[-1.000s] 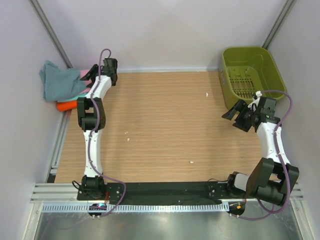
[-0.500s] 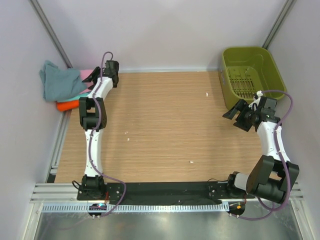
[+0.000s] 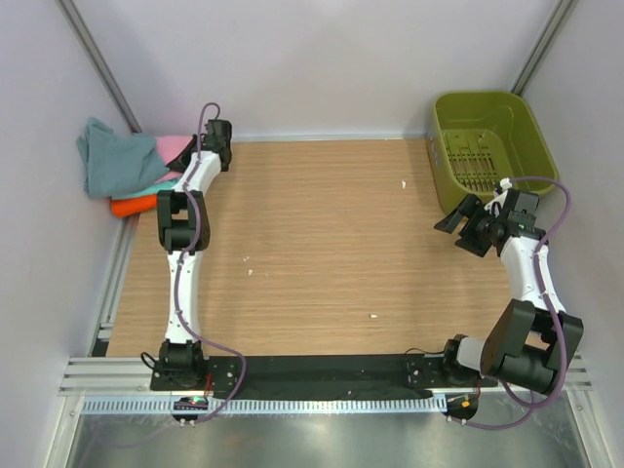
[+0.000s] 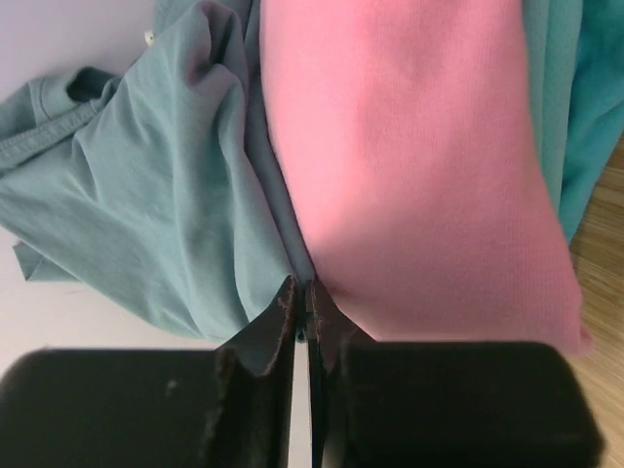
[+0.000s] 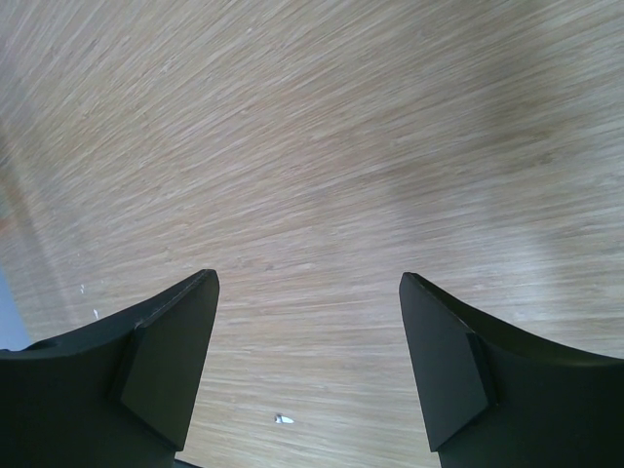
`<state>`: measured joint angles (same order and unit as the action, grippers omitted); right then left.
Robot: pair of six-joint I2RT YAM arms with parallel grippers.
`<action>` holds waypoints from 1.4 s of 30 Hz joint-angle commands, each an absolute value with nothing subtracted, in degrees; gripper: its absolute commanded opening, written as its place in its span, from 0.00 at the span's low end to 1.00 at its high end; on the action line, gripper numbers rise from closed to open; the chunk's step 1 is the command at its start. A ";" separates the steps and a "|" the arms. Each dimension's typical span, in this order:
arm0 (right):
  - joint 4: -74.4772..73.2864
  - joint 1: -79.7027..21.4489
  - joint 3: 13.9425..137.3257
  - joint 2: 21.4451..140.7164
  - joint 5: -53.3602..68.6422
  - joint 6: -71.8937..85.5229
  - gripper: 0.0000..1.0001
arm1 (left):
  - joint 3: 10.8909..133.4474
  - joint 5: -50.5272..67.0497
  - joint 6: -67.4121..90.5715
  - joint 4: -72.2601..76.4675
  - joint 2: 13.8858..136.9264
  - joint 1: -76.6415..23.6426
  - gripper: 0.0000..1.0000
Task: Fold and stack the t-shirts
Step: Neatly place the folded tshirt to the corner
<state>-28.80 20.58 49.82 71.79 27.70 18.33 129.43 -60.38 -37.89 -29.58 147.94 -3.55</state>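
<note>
- closed up since a second ago: the left gripper (image 4: 302, 294), whose jaws stood apart then, now has them pressed nearly together with only a thin slit between, and the arm has come down a little in the far-left corner.
- right gripper (image 5: 307, 283) has not shifted; it hangs spread wide over bare table (image 3: 322, 234) at the right, near the basket (image 3: 441, 136), holding nothing.
- shirts lie heaped in the far-left corner, partly off the table edge: grey shirt (image 4: 146, 195) crumpled on the left, pink shirt (image 4: 409, 166) beside it, a strip of teal shirt (image 4: 585, 97) on pink's other side, and orange shirt (image 3: 127, 206) at the near side of the heap.
- what the pull turns on: the fingertips sit right on the line where pink meets grey, at the near end of pink, touching the cloth.
- pink's long axis runs straight away from the fingers, in line with the slit.
- whether a fold is caught, and of which shirt, i cannot tell; the tips hide it.
- left arm is the one on the heap; the right is well apart, across the table.
- judging by this, a draw back toward the table centre would drag pink lengthwise, and grey might come along if its edge is pinched too.
</note>
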 commanded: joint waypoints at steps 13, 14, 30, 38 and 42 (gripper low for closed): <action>-26.46 21.80 47.11 69.00 27.25 18.10 0.81 | 123.76 -58.19 -32.18 -33.04 137.73 -5.27 0.00; -26.37 21.80 47.02 68.91 27.16 18.11 0.81 | 123.32 -58.36 -31.99 -33.22 137.29 -5.27 0.00; -26.89 22.15 45.62 67.94 27.16 17.75 0.81 | 123.22 -60.99 -29.09 -36.83 138.34 -6.86 0.43; -27.16 22.59 45.79 67.94 27.07 17.49 0.81 | 124.89 -61.00 -29.27 -36.47 139.83 -6.59 0.49; -27.24 22.76 45.88 68.20 26.98 17.23 0.81 | 127.17 -61.00 -29.44 -36.47 142.03 -5.63 0.48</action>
